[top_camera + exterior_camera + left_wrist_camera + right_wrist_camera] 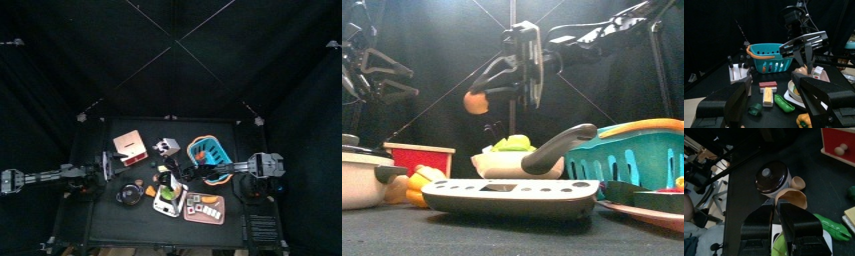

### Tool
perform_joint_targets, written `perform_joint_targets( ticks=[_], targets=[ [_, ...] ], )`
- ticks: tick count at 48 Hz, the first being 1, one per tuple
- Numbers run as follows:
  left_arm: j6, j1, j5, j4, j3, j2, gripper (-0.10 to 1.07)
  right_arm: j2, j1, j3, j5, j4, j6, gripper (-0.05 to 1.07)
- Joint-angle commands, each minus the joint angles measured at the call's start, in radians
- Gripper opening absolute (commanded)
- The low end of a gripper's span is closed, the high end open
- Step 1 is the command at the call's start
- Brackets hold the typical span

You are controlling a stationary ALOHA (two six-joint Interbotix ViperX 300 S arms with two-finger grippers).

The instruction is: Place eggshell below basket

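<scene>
The eggshell (pixel 795 198) is a thin tan half-shell, and it hangs in the air over the middle of the tabletop (pixel 396 232), gripped by the right claw (pixel 784 203), whose jaws are closed on the shell's wall. In the front view it shows as a small orange-tan piece (pixel 474 101) at the claw's tip. I judge it very light, stiff and brittle, also smooth, so a soft pinch on the rim, as now, seems the safest hold; a hard squeeze could crack it. The basket (pixel 210 152) stands near the right edge of the tabletop, and it has things inside, as seen in the left wrist view. A white bowl (pixel 513 160) holds something yellow-green. The left claw (pixel 774 102) rests open near the left edge, holding nothing.
</scene>
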Motion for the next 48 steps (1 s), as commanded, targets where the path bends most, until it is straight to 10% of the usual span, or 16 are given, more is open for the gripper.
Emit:
perform_joint_targets(
  ticks=[1,48],
  targets=[
    [0.002,0.003,-0.003,-0.002,-0.018,0.005,0.98,0.034,-0.003,-0.078,-0.008,-0.008,-0.002,0.54],
    [0.002,0.012,0.061,-0.003,-0.015,0.005,0.98,0.262,0.002,-0.256,0.037,0.000,0.000,0.74]
  ],
)
